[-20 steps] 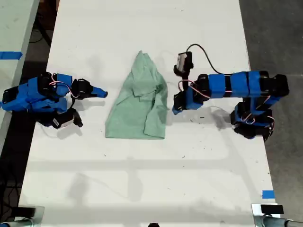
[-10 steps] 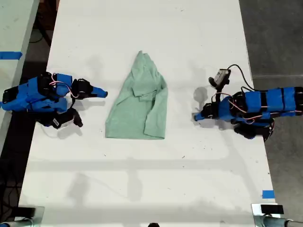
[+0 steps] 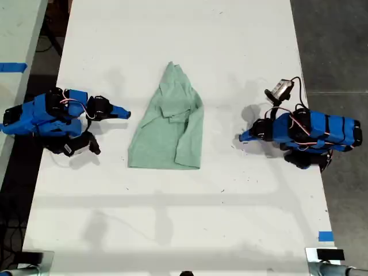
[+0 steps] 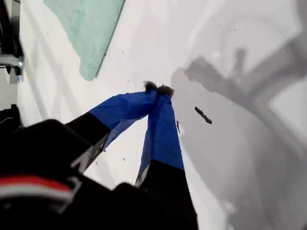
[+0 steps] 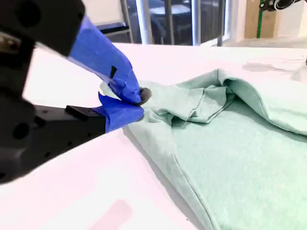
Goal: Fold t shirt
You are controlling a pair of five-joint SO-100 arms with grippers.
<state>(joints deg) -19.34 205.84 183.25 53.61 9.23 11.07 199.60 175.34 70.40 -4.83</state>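
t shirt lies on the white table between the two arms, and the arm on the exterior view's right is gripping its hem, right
Not gripping: that arm's tool, my first tool, is shut on nothing, apart from the t shirt, as the first wrist view shows. The shirt does lie on the white table between the arms.

Bare tabletop all around t shirt; wide gaps to both claws; nothing blocks approach.

A white table stands on dark grey floor, with blue tape at its edge.
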